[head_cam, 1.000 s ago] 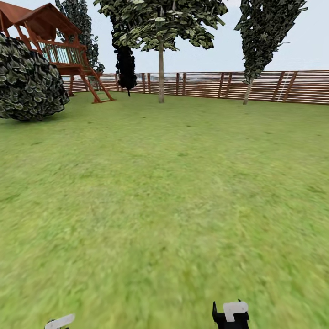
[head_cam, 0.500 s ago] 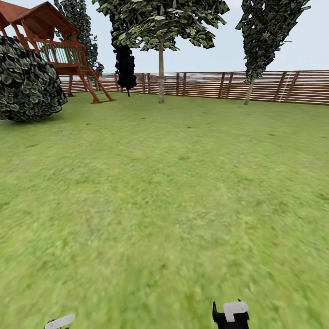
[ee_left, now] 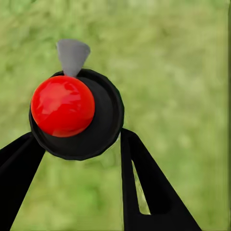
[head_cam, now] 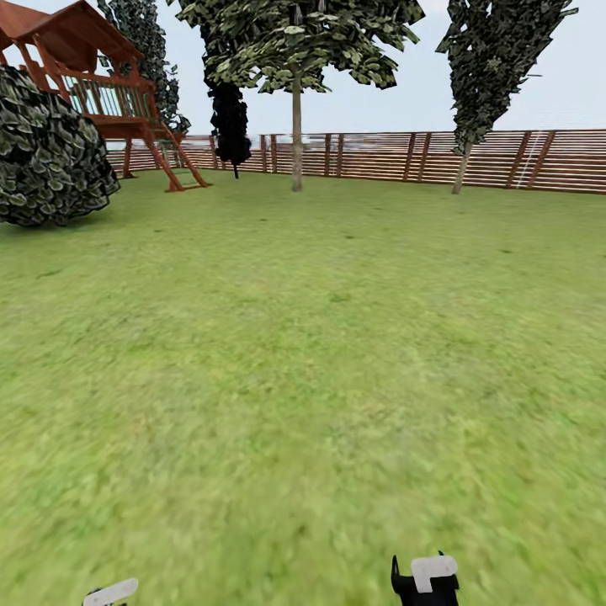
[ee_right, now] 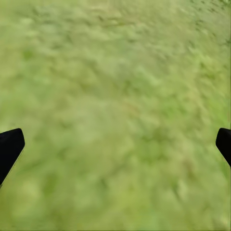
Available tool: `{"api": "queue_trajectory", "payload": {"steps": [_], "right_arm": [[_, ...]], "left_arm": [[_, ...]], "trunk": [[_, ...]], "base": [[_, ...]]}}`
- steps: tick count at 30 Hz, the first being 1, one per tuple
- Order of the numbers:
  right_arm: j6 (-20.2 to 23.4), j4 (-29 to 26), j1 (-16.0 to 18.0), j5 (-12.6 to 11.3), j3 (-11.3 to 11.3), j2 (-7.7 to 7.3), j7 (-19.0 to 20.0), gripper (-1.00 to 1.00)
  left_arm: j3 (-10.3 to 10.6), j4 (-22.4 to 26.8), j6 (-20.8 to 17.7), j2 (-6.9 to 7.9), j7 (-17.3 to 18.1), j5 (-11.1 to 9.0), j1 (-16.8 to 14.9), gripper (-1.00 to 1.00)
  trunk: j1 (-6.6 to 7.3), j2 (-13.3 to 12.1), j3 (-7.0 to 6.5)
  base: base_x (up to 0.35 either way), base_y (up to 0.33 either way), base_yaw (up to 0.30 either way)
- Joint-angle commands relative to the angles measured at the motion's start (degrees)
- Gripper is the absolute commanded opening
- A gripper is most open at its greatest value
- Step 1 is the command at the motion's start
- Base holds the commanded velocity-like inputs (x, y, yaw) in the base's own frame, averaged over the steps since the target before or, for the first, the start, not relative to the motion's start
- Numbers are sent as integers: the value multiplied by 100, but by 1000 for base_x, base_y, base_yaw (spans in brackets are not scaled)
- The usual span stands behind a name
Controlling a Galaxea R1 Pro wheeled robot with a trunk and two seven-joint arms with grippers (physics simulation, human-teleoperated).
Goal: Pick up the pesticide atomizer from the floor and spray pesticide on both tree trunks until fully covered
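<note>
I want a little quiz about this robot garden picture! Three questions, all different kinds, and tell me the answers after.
1. True or false: the left end effector grips the dark green bottle with a round red top.
2. What does the right end effector hold? A) a ball B) nothing C) a leaf
3. Fill in: behind the tall tree with a pale straight trunk runs a brown slatted wooden ____.

Key: 1 true; 2 B, open above the green grass lawn; 3 fence.
</note>
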State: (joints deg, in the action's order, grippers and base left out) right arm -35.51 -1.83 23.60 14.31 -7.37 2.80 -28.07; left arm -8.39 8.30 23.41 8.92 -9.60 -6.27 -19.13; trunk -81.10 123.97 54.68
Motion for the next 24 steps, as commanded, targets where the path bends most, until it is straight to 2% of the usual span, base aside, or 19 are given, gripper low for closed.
{"api": "queue_trajectory", "payload": {"steps": [1, 24], "right_arm": [[9, 7, 4, 19, -45, 1, -59, 100], [9, 6, 4, 19, -45, 1, -64, 100]], "left_arm": [[13, -4, 23, 3, 10, -59, -3, -100], [13, -4, 25, 30, 2, -59, -3, -100]], "trunk": [[-3, 2, 5], [-3, 2, 5]], "base": [[341, 0, 0], [341, 0, 0]]}}
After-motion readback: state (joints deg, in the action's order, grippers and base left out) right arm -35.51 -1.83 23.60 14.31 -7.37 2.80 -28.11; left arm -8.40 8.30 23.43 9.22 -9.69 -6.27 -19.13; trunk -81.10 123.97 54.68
